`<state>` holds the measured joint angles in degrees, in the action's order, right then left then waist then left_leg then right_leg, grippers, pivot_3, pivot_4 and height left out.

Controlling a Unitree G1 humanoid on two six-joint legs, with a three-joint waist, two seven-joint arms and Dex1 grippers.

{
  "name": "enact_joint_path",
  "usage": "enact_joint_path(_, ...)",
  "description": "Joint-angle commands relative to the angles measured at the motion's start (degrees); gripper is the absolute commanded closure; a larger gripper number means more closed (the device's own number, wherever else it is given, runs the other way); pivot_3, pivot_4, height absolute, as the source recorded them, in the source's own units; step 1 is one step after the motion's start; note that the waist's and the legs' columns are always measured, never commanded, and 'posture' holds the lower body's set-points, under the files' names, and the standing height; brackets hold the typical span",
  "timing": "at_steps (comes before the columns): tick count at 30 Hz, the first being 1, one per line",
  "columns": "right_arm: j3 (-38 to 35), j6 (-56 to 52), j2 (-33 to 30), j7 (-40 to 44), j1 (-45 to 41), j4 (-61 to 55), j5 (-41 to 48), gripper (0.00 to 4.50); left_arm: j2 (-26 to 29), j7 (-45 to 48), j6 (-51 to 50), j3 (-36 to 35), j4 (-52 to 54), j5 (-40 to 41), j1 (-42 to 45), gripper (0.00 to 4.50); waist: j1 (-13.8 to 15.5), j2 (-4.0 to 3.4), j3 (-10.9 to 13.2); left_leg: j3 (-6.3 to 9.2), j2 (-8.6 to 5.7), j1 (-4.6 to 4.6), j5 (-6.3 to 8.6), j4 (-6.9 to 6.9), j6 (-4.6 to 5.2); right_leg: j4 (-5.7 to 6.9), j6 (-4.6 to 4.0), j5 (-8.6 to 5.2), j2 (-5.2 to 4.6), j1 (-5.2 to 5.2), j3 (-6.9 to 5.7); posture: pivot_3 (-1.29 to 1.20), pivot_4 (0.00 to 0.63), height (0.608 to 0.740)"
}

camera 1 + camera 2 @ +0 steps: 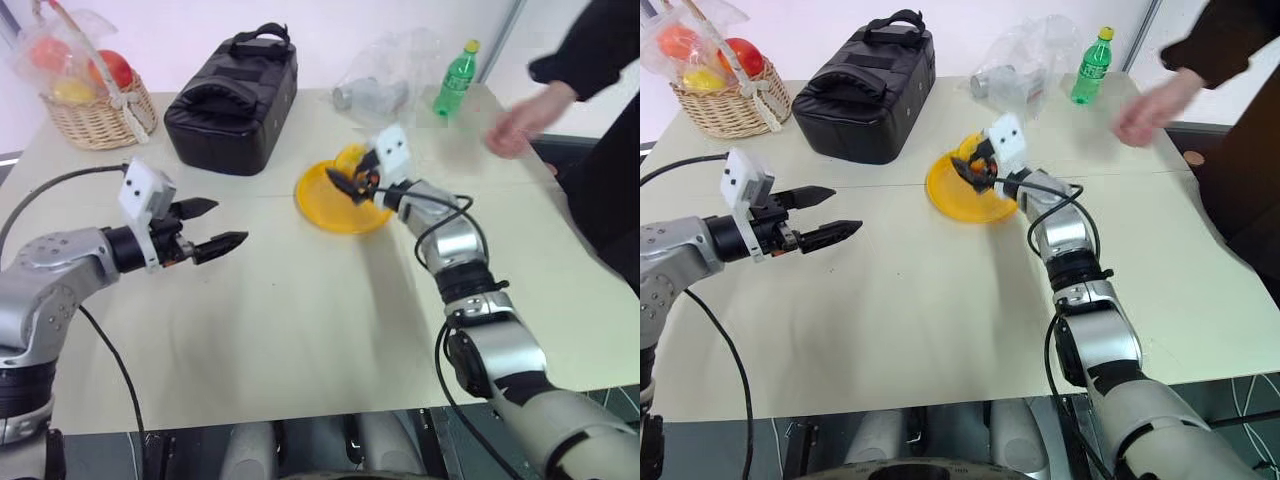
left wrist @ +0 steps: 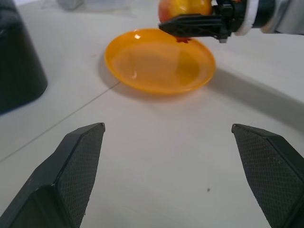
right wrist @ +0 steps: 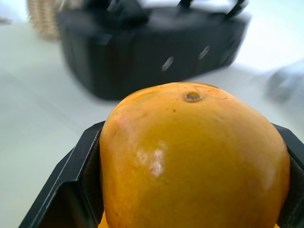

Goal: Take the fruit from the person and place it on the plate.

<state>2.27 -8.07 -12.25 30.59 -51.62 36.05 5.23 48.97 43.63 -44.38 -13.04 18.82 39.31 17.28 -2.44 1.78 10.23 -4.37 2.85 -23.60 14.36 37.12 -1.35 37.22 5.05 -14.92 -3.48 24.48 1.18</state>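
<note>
The small round yellow fruit (image 3: pixel 192 156) sits squeezed in the right tool (image 1: pixel 975 165) above the shiny yellow-orange plate (image 2: pixel 160 61), ready to drop. The left tool (image 1: pixel 208 228) waits wide apart, holding nothing.

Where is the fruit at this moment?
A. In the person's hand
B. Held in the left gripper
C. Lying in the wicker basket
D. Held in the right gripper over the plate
D: the right gripper clamps the fruit just above the plate.
</note>
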Motion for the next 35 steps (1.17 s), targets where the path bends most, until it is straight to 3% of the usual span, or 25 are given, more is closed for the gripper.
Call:
enact_joint_path(1,0.15,0.82,-0.2,-0.57,-1.19,-2.11,-0.8,1.01,0.27,-0.05,1.68,-1.27,1.16,-0.99,-0.38,0.0,0.0,0.01,-0.01,0.0,0.0,0.0,0.0,0.01,0.0,0.0,0.0,0.0,0.0,-0.01,0.0,0.0,0.15,0.74)
enact_joint_path(4,-0.73,1.13,-0.15,-0.74,-1.5,-0.86,-0.18,1.01,-0.04,-0.18,1.86,-1.23,1.43,-1.47,-0.82,0.0,-0.06,0.01,-0.01,0.0,0.0,0.0,0.0,0.01,0.0,0.0,0.0,0.0,0.0,-0.01,-0.01,0.0,0.15,0.74)
enact_joint_path(6,-1.42,1.11,-0.19,-0.98,-1.76,-0.24,0.35,0.0,-0.23,-0.24,1.96,-1.27,1.38,-1.74,-0.81,0.0,-0.1,0.01,-0.01,0.0,0.0,0.0,0.0,0.01,0.0,0.0,0.0,0.0,0.01,-0.01,0.0,0.0,0.15,0.74)
enact_joint_path(22,-7.59,1.88,-3.97,-4.21,-4.96,-0.64,2.5,0.0,-2.51,-3.87,4.68,-4.26,-0.84,-3.8,-0.12,0.0,0.01,0.01,-0.01,0.0,0.01,0.0,0.0,0.01,0.0,0.0,0.0,0.0,0.0,-0.01,-0.01,0.0,0.15,0.74)
enact_joint_path(27,-9.48,3.97,-8.96,-6.15,-1.01,-0.11,1.41,0.0,-6.77,-13.64,14.16,-7.27,-9.56,-11.97,2.49,0.0,0.17,0.03,-0.02,0.0,-0.03,0.0,0.0,0.02,0.0,-0.01,0.0,0.0,-0.05,-0.02,-0.02,0.0,0.15,0.74)
enact_joint_path(35,-12.21,10.39,-12.72,-8.82,8.37,-1.53,1.78,0.0,-14.19,-22.18,22.6,-7.45,-15.43,-18.49,1.53,0.0,-0.15,0.04,-0.02,-0.06,-0.01,0.01,0.0,0.0,0.0,-0.02,0.02,0.01,-0.03,-0.02,0.01,0.0,0.15,0.74)
